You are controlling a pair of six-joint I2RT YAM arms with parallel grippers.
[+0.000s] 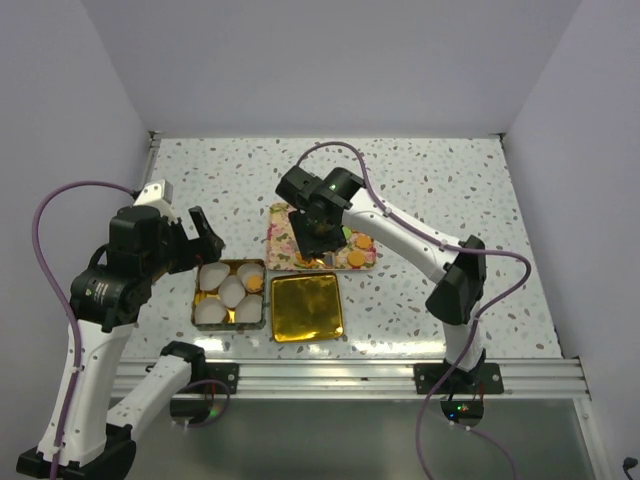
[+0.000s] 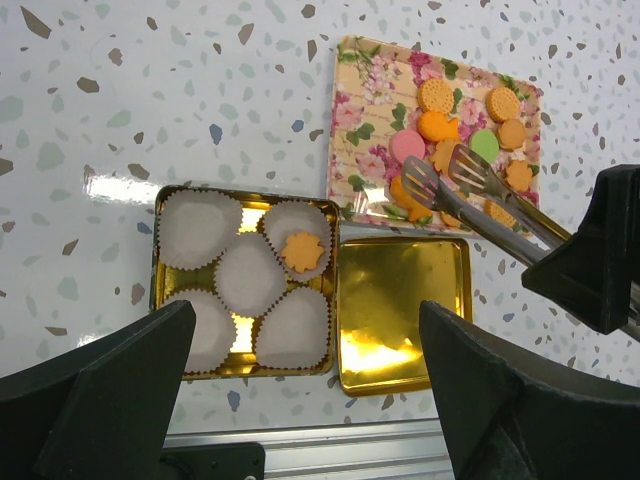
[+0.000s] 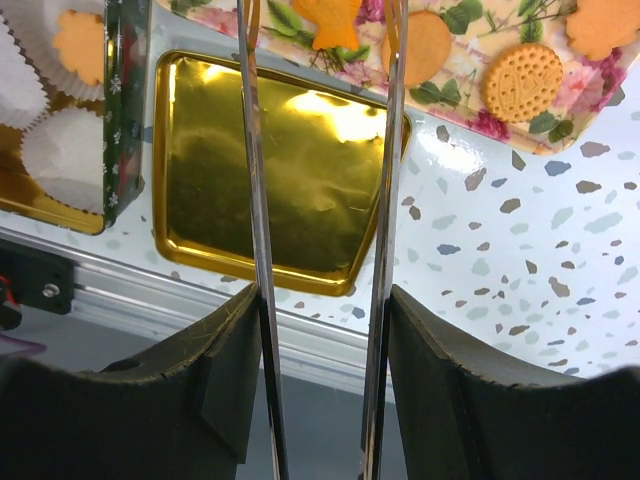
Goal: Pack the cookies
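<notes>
Cookies [image 1: 360, 243], mostly orange with one green and one pink, lie on a floral tray [image 1: 280, 250]. They also show in the left wrist view [image 2: 437, 125] and the right wrist view [image 3: 520, 82]. One orange cookie [image 2: 301, 251] sits in a white paper cup in the gold tin [image 2: 158, 250]. My right gripper [image 1: 318, 235] is shut on metal tongs [image 2: 480, 200]. The tong arms are spread, with their tips low over the cookies at the tray's near edge. An orange cookie [image 3: 330, 25] shows between the arms. My left gripper [image 2: 305, 320] is open and empty above the tin.
The tin [image 1: 196, 295] holds several white pleated paper cups. Its gold lid [image 1: 306, 306] lies upturned right of the tin, just in front of the tray. A metal rail [image 1: 350, 378] runs along the table's near edge.
</notes>
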